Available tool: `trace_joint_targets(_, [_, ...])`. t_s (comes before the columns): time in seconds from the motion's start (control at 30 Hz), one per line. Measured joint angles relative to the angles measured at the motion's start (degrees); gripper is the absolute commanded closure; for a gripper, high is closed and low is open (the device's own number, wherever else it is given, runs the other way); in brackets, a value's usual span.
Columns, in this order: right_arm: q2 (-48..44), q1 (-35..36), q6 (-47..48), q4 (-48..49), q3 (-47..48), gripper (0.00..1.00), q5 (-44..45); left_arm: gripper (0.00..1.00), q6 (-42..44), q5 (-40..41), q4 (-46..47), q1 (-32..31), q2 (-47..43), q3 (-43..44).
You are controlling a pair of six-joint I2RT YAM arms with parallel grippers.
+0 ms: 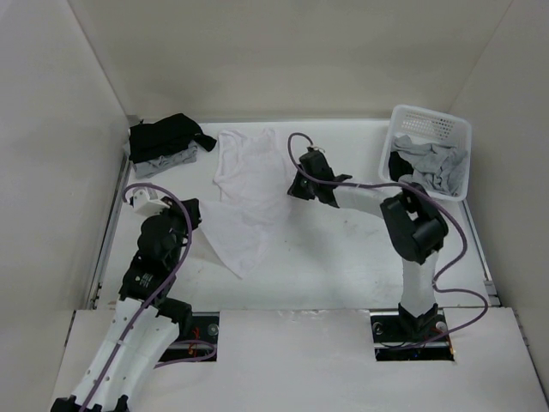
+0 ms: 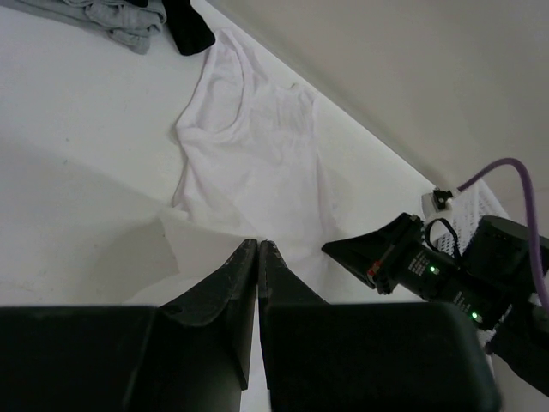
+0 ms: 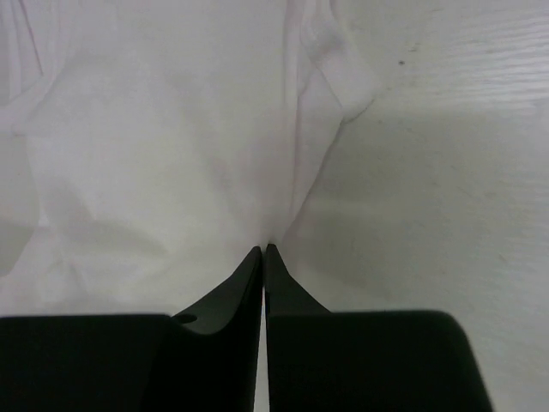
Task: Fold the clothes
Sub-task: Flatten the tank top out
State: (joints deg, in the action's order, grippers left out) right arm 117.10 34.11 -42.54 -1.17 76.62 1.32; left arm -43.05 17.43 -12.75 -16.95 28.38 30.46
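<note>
White table: left gripper and right gripper, jaws closed on the cloth, each pinch the tank top at their tips; grasping step, next likely a joint lift and fold

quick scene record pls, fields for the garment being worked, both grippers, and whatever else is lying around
garment: white tank top, spread in the middle, near part bunched and raised toward the left arm
left gripper: nearly shut, pinching the top's near-left edge
right gripper: shut, pinching the top's right edge
back left: pile of black and grey clothes
back right: white lattice basket, grey clothes inside
fold status: not yet folded
</note>
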Motion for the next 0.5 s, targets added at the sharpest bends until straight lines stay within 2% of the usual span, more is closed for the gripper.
trace_joint_targets(0.07, [-5.4, 0.1, 1.4, 0.2, -3.6, 0.95, 1.6, 0.98, 0.0, 0.0, 0.1, 0.0, 0.3, 1.0])
trace_joint_targets(0.2, [-22.3, 2.0, 5.4, -0.4, -7.2, 0.95, 5.0, 0.98, 0.1, 0.3, 0.3, 0.0, 0.0, 5.7])
trace_joint_targets(0.33, [-40.2, 7.2, 9.2, -0.5, -7.3, 0.94, 8.2, 0.98, 0.4, 1.1, 1.0, 0.0, -2.1, 10.9])
trace_joint_targets(0.5, [-55.1, 13.2, 11.7, -4.9, -8.9, 0.92, 11.7, 0.98, 1.5, 2.3, 0.9, 0.1, -6.9, 15.1])
